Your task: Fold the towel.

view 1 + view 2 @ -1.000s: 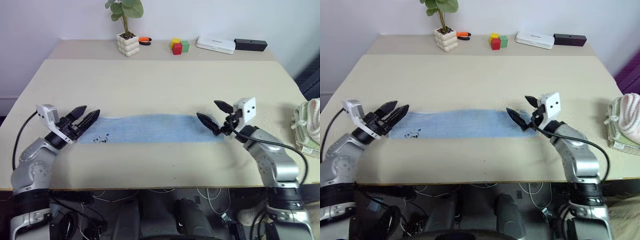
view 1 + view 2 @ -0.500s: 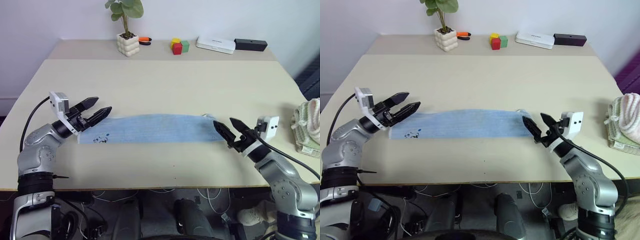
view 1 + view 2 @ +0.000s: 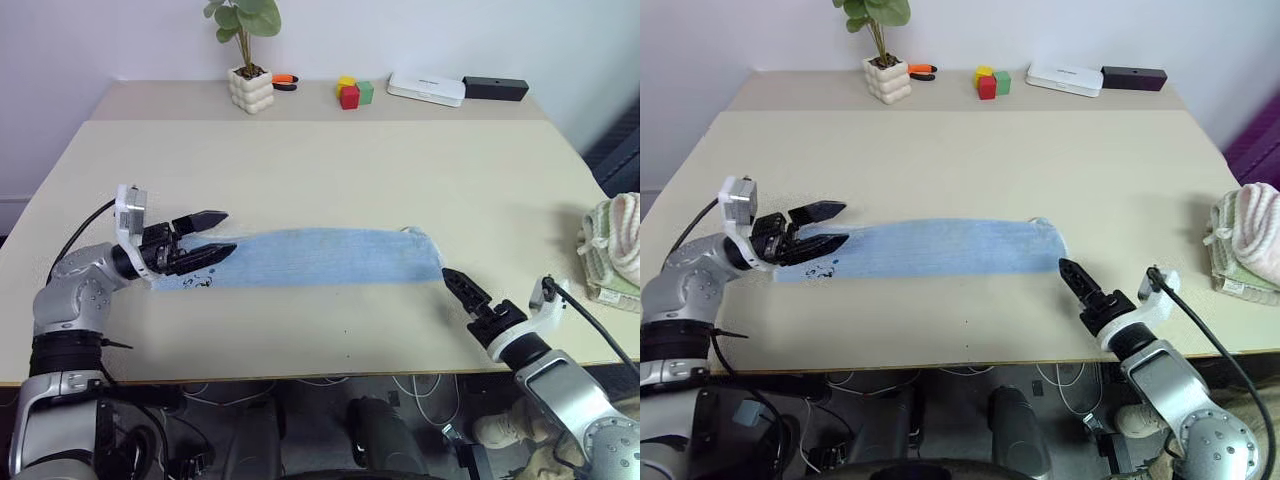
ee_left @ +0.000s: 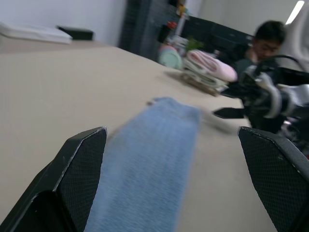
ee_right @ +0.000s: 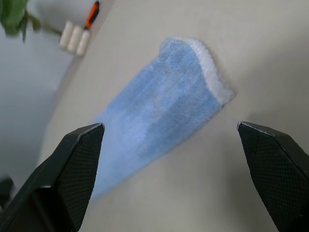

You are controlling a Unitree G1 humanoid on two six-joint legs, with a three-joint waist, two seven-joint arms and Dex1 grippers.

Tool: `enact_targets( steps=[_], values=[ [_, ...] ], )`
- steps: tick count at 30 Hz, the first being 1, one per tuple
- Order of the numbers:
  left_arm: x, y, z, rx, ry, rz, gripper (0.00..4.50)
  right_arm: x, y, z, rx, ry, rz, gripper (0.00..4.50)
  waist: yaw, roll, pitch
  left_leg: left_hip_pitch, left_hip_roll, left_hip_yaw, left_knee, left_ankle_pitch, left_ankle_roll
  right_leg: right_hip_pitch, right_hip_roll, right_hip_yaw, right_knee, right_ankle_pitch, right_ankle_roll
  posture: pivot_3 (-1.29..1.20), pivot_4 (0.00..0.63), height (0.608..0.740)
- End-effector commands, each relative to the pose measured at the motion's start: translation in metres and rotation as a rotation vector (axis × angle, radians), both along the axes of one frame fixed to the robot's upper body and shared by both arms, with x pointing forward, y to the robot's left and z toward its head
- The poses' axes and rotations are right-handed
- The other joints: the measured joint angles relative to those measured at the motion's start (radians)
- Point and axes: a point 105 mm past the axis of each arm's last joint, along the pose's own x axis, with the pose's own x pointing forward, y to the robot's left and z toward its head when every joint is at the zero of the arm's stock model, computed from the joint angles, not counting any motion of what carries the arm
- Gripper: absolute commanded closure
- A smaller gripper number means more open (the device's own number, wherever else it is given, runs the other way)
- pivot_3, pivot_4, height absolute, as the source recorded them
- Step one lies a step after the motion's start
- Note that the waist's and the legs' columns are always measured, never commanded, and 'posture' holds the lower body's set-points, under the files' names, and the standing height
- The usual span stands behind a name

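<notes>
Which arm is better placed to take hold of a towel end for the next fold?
Left, probably. The left tool is open right over the towel's marked end, while the right tool, also open, sits clear of the other end, nearer the table's front edge.

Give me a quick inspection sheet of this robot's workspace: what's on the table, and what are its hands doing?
Surface: beige table.
Job's things: light blue towel lying flat as a long strip, folded lengthwise.
Clutter: potted plant, coloured blocks, white box, black box along the far edge; folded towel stack at the right.
Grippers: left gripper open over the towel's left end; right gripper open, off the right end.
Cables: black cable at the right wrist.
Surroundings: a person in the left wrist view.
</notes>
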Motion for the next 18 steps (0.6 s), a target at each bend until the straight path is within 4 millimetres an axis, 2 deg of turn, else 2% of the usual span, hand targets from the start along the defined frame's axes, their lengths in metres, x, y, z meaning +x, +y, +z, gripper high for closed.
enact_targets(
  steps=[1,5,14,18],
  values=[
    [-0.003,0.006,0.004,0.023,0.047,-0.011,0.05,0.004,0.008,0.003,0.041,0.001,0.001,0.00,0.001,0.000,0.000,0.000,0.000,0.000,0.000,0.000,0.000,0.000,0.000,0.000,0.000,0.000,0.000,0.00,0.150,0.740],
    [-0.012,0.014,-0.005,0.098,0.098,-0.025,0.05,0.011,0.014,0.001,0.062,0.006,0.003,0.00,0.000,0.000,0.000,0.000,0.000,0.000,0.000,0.000,0.000,0.000,0.000,0.000,0.000,0.000,0.000,0.00,0.150,0.740],
    [-0.026,0.024,-0.002,0.112,0.121,-0.021,0.05,0.026,0.009,-0.007,0.086,0.010,-0.035,0.00,0.002,0.000,0.000,0.000,0.000,0.000,0.000,0.000,0.000,0.000,-0.001,0.000,-0.001,0.000,-0.001,0.00,0.150,0.740],
    [-0.030,0.026,0.000,0.114,0.127,-0.018,0.05,0.031,0.016,-0.009,0.081,0.012,-0.004,0.00,0.000,0.000,0.000,0.000,0.000,0.000,0.000,0.000,0.000,0.000,-0.001,0.000,-0.001,0.000,-0.001,0.00,0.150,0.740]
  ],
)
